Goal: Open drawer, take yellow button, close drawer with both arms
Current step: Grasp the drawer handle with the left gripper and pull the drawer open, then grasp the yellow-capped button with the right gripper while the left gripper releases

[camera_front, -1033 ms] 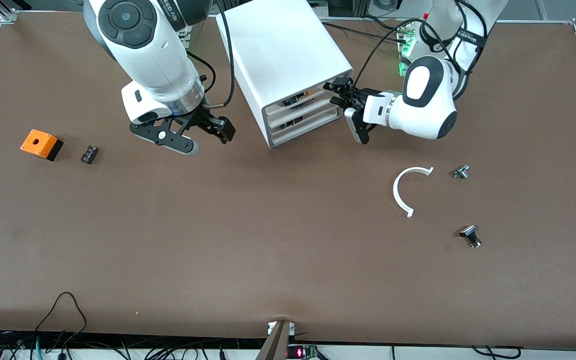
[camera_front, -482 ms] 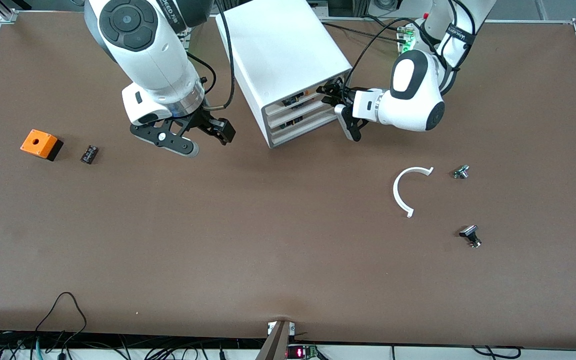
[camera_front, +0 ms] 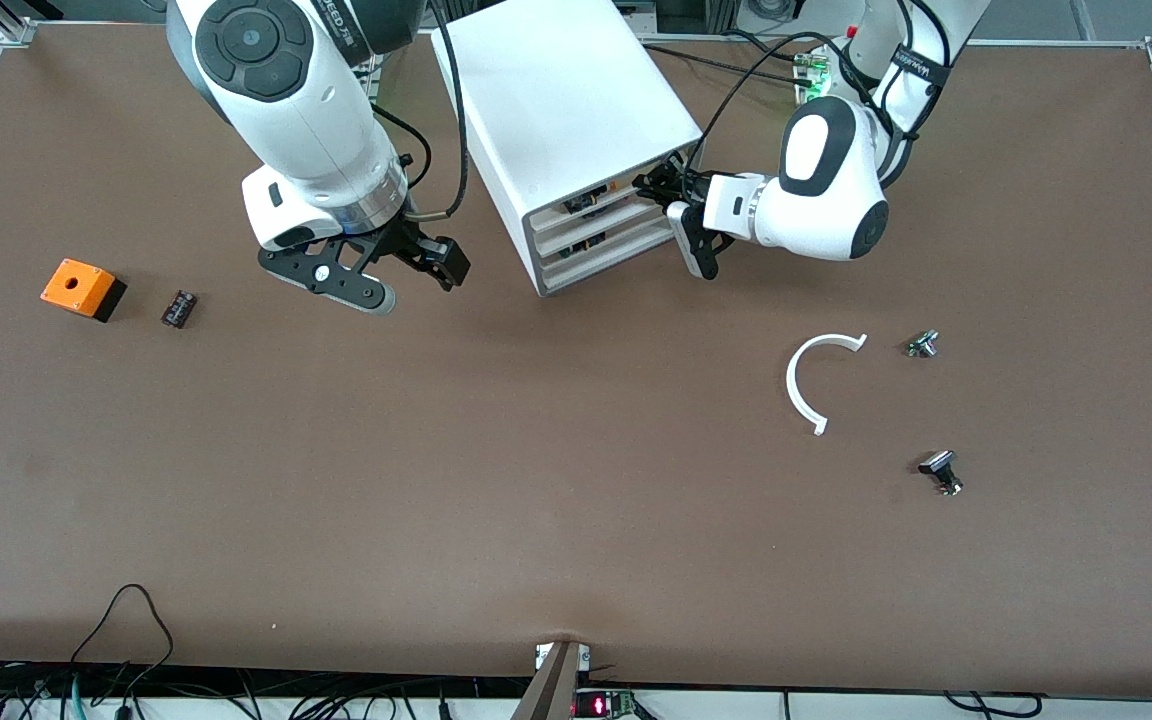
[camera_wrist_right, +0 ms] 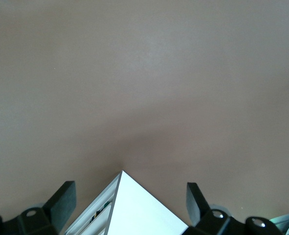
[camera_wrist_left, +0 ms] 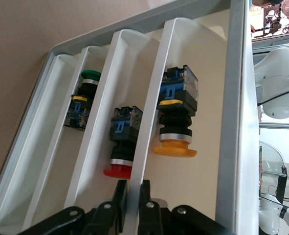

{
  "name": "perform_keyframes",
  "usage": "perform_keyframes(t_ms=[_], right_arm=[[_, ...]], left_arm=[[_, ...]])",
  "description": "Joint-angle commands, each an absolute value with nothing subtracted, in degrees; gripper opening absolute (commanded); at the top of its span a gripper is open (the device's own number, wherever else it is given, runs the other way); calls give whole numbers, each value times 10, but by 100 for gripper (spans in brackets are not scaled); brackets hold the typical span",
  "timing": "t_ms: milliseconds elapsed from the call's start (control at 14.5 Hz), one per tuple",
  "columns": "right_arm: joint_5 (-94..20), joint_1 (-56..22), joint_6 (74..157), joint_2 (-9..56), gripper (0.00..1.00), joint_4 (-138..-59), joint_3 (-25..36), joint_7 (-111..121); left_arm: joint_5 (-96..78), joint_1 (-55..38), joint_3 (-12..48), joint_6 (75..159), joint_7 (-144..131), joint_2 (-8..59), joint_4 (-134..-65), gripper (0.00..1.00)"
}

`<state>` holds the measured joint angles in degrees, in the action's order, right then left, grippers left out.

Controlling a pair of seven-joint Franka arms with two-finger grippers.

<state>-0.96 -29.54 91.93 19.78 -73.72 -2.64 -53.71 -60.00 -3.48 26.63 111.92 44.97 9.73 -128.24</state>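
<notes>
From the front camera we see the white cabinet (camera_front: 576, 130) at about twelve o'clock on the table (camera_front: 536, 500). The left gripper (camera_front: 658, 190) sits at the cabinet's front, at the edge of the drawer (camera_front: 601, 198), the top one of three. The right gripper (camera_front: 386, 275) hangs over bare table beside the cabinet, toward the right arm's end, waiting. At nine o'clock lie an orange box (camera_front: 82, 288) and a small black component (camera_front: 178, 308).

In the left wrist view, the left gripper (camera_wrist_left: 132, 196) has its jaws pressed together on the front lip of the drawer (camera_wrist_left: 151, 132). The button (camera_wrist_left: 175, 122), with its orange-yellow cap, lies inside that drawer.

In the right wrist view, the right gripper (camera_wrist_right: 129, 200) has its jaws spread wide above a corner of the cabinet (camera_wrist_right: 134, 210).
</notes>
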Motion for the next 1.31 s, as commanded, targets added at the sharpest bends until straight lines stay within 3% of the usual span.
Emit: perform_keyframes(t_ms=[0, 275, 482, 689, 895, 964, 1033, 1102, 1239], right_arm=[[-14, -300, 913, 210, 100, -708, -22, -546], [-14, -306, 921, 236, 100, -670, -25, -633], [-15, -314, 924, 270, 100, -627, -25, -698], [-16, -320, 936, 288, 100, -610, -26, -757], [-17, -337, 947, 308, 100, -585, -26, -823], [-17, -343, 956, 314, 100, -581, -26, -849], [-17, -350, 968, 318, 100, -581, -26, -873], [-16, -359, 982, 319, 100, -580, -25, -894], [-15, -375, 1011, 323, 100, -581, -25, -945]], left_arm=[[-601, -28, 277, 1125, 446, 98, -1287, 0], [-588, -12, 271, 1124, 446, 110, -1271, 0], [-451, 39, 272, 1123, 445, 179, -1196, 0], [-430, 56, 265, 1116, 443, 245, -1127, 0], [-412, 73, 256, 1111, 441, 264, -1093, 0], [-411, 76, 255, 1111, 440, 267, -1088, 5], [-411, 76, 255, 1111, 439, 267, -1088, 18], [-411, 78, 255, 1110, 446, 267, -1089, 99], [-410, 85, 254, 1109, 440, 260, -1086, 100]])
